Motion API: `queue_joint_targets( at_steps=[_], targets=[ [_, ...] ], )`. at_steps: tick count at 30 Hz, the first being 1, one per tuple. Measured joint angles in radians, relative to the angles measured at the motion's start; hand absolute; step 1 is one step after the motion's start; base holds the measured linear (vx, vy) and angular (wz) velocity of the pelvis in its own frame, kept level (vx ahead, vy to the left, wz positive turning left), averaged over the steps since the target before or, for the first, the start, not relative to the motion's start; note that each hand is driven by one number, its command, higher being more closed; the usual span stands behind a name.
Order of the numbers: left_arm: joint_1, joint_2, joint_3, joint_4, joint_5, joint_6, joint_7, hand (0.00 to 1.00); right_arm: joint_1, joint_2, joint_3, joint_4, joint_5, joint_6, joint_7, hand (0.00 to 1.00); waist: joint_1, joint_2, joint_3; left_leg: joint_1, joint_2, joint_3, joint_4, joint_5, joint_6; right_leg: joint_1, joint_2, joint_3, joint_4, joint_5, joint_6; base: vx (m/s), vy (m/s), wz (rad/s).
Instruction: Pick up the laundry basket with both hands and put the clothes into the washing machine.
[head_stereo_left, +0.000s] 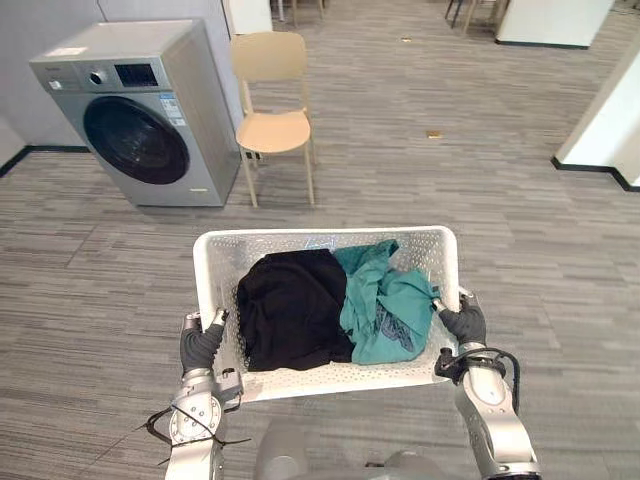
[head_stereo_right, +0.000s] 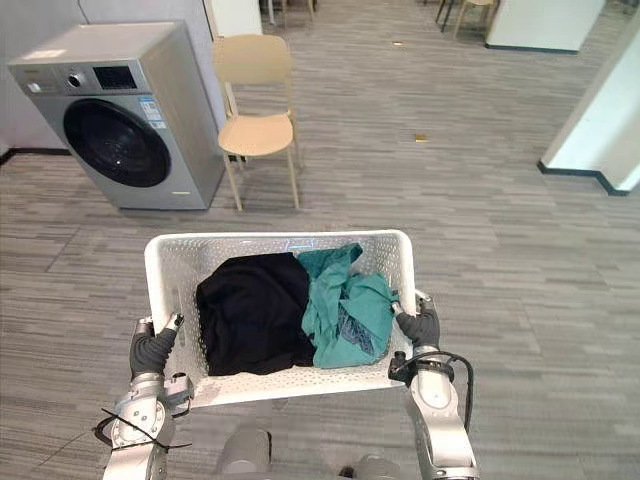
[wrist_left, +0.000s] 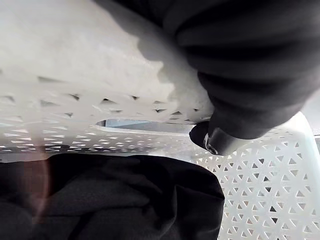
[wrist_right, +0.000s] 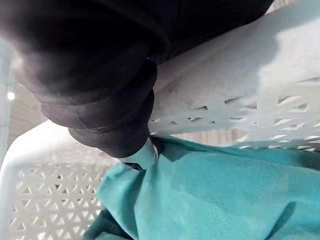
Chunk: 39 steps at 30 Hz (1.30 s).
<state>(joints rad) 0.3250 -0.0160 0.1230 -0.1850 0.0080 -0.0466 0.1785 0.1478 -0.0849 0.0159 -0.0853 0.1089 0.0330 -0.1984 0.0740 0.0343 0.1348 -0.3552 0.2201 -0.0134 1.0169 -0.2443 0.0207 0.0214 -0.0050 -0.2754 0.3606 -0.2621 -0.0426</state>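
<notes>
A white perforated laundry basket (head_stereo_left: 320, 239) is held up off the floor in front of me. Inside it a black garment (head_stereo_left: 290, 306) lies on the left and teal clothes (head_stereo_left: 386, 304) on the right. My left hand (head_stereo_left: 201, 344) is curled over the basket's left rim, its thumb hooked inside above the black garment (wrist_left: 125, 200). At the right rim (wrist_right: 240, 85) my right hand (head_stereo_left: 465, 322) grips the same way, its thumb next to the teal cloth (wrist_right: 225, 190). The grey washing machine (head_stereo_left: 140, 110) stands at the far left, its round door closed.
A light wooden chair (head_stereo_left: 272, 105) stands just right of the washer. White wall bases (head_stereo_left: 600, 140) sit at the far right. Grey plank floor lies open between the basket and the machine.
</notes>
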Motion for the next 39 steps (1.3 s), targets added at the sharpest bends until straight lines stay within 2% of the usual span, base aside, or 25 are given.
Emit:
queue_joint_targets(
  at_steps=[4,6,7,8,9,10,11,12,13,14,16,18,21,22,24,25,27,28,30,31,33,34,36,38,39],
  targets=[
    [-0.047,-0.021,-0.044,0.053,0.001,0.000,-0.002,1.00,-0.019,-0.029,-0.058,0.040,0.008,-0.004,0.003,1.00,-0.001,0.019,-0.012,-0.044,-0.112,0.119,-0.573,0.047,-0.058,0.094,-0.016,-0.092,-0.106,-0.023,0.039,0.38,-0.060,0.70],
    [-0.042,-0.027,-0.047,0.060,0.004,0.005,-0.002,1.00,-0.032,-0.029,-0.067,0.072,0.005,-0.003,0.003,1.00,0.024,0.025,-0.024,-0.044,-0.149,0.126,-0.685,0.144,-0.029,0.124,-0.022,-0.096,-0.105,-0.050,0.079,0.42,0.058,0.09],
    [-0.035,-0.021,-0.044,0.068,0.004,0.009,-0.001,1.00,-0.021,-0.014,-0.067,0.079,0.000,-0.003,0.006,1.00,0.050,0.009,-0.050,-0.030,-0.172,0.144,-0.684,0.208,-0.002,0.131,-0.047,-0.075,-0.084,-0.073,0.110,0.49,0.115,-0.17],
    [-0.037,-0.019,-0.044,0.078,0.004,0.011,-0.001,1.00,-0.017,-0.006,-0.068,0.084,-0.003,-0.003,0.006,1.00,0.049,-0.001,-0.057,-0.019,-0.186,0.157,-0.674,0.241,0.025,0.126,-0.071,-0.062,-0.021,-0.084,0.130,0.63,0.156,0.27],
    [-0.045,-0.005,-0.054,0.085,0.007,0.018,-0.003,1.00,-0.012,0.013,-0.083,0.107,-0.004,-0.003,0.006,1.00,0.037,-0.033,-0.063,0.022,-0.232,0.156,-0.650,0.211,0.066,0.075,-0.145,-0.023,0.191,-0.081,0.135,0.56,0.138,0.50],
    [-0.045,0.006,-0.058,0.085,0.008,0.020,-0.003,1.00,-0.013,0.021,-0.087,0.113,-0.005,-0.003,0.007,1.00,0.037,-0.054,-0.063,0.039,-0.254,0.161,-0.644,0.189,0.073,0.039,-0.178,-0.001,0.296,-0.060,0.125,0.71,0.157,0.57],
    [-0.050,0.021,-0.057,0.086,0.008,0.026,-0.003,1.00,-0.013,0.035,-0.090,0.122,-0.007,-0.003,0.008,1.00,0.036,-0.086,-0.057,0.082,-0.289,0.162,-0.634,0.149,0.092,-0.036,-0.241,0.026,0.514,0.047,0.066,0.60,0.120,0.28],
    [-0.051,0.025,-0.052,0.086,0.009,0.039,-0.003,1.00,-0.014,0.041,-0.092,0.138,-0.011,-0.003,0.010,1.00,0.029,-0.098,-0.052,0.136,-0.309,0.152,-0.644,0.125,0.101,-0.088,-0.282,0.029,0.649,0.209,0.003,0.58,0.110,0.31],
    [-0.049,0.029,-0.051,0.088,0.011,0.046,-0.003,1.00,-0.012,0.048,-0.092,0.147,-0.015,-0.003,0.012,1.00,0.018,-0.098,-0.051,0.176,-0.314,0.145,-0.656,0.113,0.109,-0.111,-0.307,0.030,0.726,0.252,-0.043,0.45,0.080,0.32],
    [-0.047,0.036,-0.052,0.088,0.014,0.053,-0.003,1.00,-0.002,0.059,-0.097,0.150,-0.024,-0.003,0.023,1.00,0.012,-0.079,-0.043,0.256,-0.314,0.113,-0.677,0.090,0.117,-0.146,-0.318,0.019,0.827,0.218,-0.064,0.52,0.087,0.51],
    [-0.049,0.044,-0.052,0.085,0.026,0.053,-0.003,1.00,0.011,0.069,-0.098,0.148,-0.023,-0.009,0.027,1.00,-0.016,-0.037,-0.035,0.353,-0.282,0.044,-0.717,0.055,0.118,-0.193,-0.259,0.001,0.817,0.142,-0.064,0.46,0.058,0.63],
    [-0.051,0.065,-0.052,0.077,0.025,0.048,-0.003,1.00,0.023,0.090,-0.099,0.135,-0.023,-0.018,0.029,1.00,-0.041,-0.026,-0.035,0.407,-0.252,-0.010,-0.737,0.001,0.107,-0.291,-0.161,0.007,0.592,0.067,0.037,0.43,-0.028,0.63],
    [-0.052,0.069,-0.052,0.077,0.024,0.048,-0.003,1.00,0.027,0.100,-0.101,0.132,-0.022,-0.018,0.030,1.00,-0.040,-0.047,-0.036,0.463,-0.240,-0.021,-0.739,-0.050,0.075,-0.340,-0.096,-0.001,0.234,0.086,0.057,0.40,-0.098,0.20],
    [-0.053,0.073,-0.049,0.077,0.024,0.048,-0.003,1.00,0.030,0.103,-0.101,0.131,-0.021,-0.018,0.029,1.00,-0.039,-0.048,-0.036,0.490,-0.232,-0.021,-0.741,-0.086,0.061,-0.338,-0.061,0.000,0.021,0.141,0.072,0.48,-0.159,0.00],
    [-0.055,0.079,-0.047,0.078,0.024,0.047,-0.003,1.00,0.032,0.106,-0.100,0.131,-0.020,-0.018,0.029,1.00,-0.046,-0.051,-0.039,0.547,-0.219,-0.026,-0.754,-0.136,0.033,-0.335,-0.038,0.000,-0.128,0.253,0.039,0.64,-0.216,0.14],
    [-0.055,0.078,-0.050,0.084,0.028,0.047,-0.003,1.00,0.039,0.107,-0.100,0.132,-0.019,-0.018,0.027,1.00,-0.058,-0.042,-0.050,0.579,-0.186,-0.041,-0.750,-0.155,0.009,-0.318,-0.013,-0.010,-0.106,0.313,-0.015,0.65,-0.221,0.44],
    [-0.078,0.068,-0.054,0.105,0.035,0.048,-0.003,1.00,0.040,0.106,-0.104,0.126,-0.018,-0.018,0.025,1.00,-0.082,-0.022,-0.042,0.521,-0.137,-0.066,-0.562,-0.153,-0.006,-0.294,0.021,-0.052,-0.076,0.291,-0.062,0.65,-0.245,0.48],
    [-0.078,0.049,-0.051,0.106,0.036,0.049,-0.003,1.00,0.052,0.094,-0.102,0.092,-0.018,-0.015,0.024,1.00,-0.087,0.003,-0.032,0.443,-0.103,-0.067,-0.359,-0.110,-0.042,-0.257,0.057,-0.070,-0.072,0.255,-0.087,0.62,-0.240,0.12],
    [-0.073,0.022,-0.039,0.106,0.035,0.048,-0.003,1.00,0.085,0.077,-0.087,0.029,-0.018,-0.013,0.022,1.00,-0.059,0.016,-0.025,0.335,-0.053,-0.051,-0.054,0.099,-0.026,-0.182,0.110,-0.034,-0.088,0.206,-0.117,0.61,-0.198,-0.35],
    [-0.064,0.025,-0.045,0.104,0.031,0.037,-0.004,1.00,0.092,0.080,-0.081,0.019,-0.018,-0.013,0.018,1.00,-0.048,0.018,-0.023,0.277,-0.005,-0.024,0.098,0.102,-0.008,-0.107,0.145,0.004,-0.121,0.195,-0.123,0.58,-0.167,-0.57],
    [-0.065,0.027,-0.051,0.101,0.030,0.032,-0.004,1.00,0.089,0.079,-0.079,0.018,-0.017,-0.015,0.002,1.00,-0.047,0.004,-0.015,0.188,0.025,-0.010,0.209,0.055,0.053,-0.018,0.149,0.039,-0.157,0.164,-0.118,0.52,-0.156,-0.44],
    [-0.066,0.024,-0.051,0.101,0.028,0.030,-0.004,1.00,0.085,0.077,-0.081,0.018,-0.017,-0.015,0.001,1.00,-0.042,0.002,-0.013,0.142,0.024,-0.008,0.204,0.032,0.069,0.012,0.143,0.062,-0.170,0.155,-0.117,0.43,-0.092,-0.63],
    [-0.071,0.019,-0.055,0.102,0.026,0.029,-0.005,1.00,0.082,0.074,-0.099,0.018,-0.009,-0.015,0.003,1.00,-0.033,0.003,-0.007,0.069,-0.004,0.000,0.009,-0.015,0.017,0.055,0.118,0.101,-0.189,0.123,-0.103,0.46,-0.020,-0.57],
    [-0.076,0.018,-0.072,0.104,0.025,0.029,-0.008,1.00,0.083,0.061,-0.104,0.022,0.006,-0.015,0.004,1.00,-0.036,0.003,0.009,0.046,-0.050,0.014,-0.274,-0.015,-0.002,0.090,0.093,0.111,-0.189,0.086,-0.094,0.34,0.086,-0.08],
    [-0.075,0.004,-0.079,0.105,0.024,0.029,-0.020,1.00,0.081,0.046,-0.122,0.022,0.009,-0.015,0.005,1.00,-0.037,0.005,0.011,0.037,-0.101,0.017,-0.517,0.022,-0.047,0.117,0.075,0.113,-0.191,0.054,-0.078,0.34,0.149,0.04]
  ],
)
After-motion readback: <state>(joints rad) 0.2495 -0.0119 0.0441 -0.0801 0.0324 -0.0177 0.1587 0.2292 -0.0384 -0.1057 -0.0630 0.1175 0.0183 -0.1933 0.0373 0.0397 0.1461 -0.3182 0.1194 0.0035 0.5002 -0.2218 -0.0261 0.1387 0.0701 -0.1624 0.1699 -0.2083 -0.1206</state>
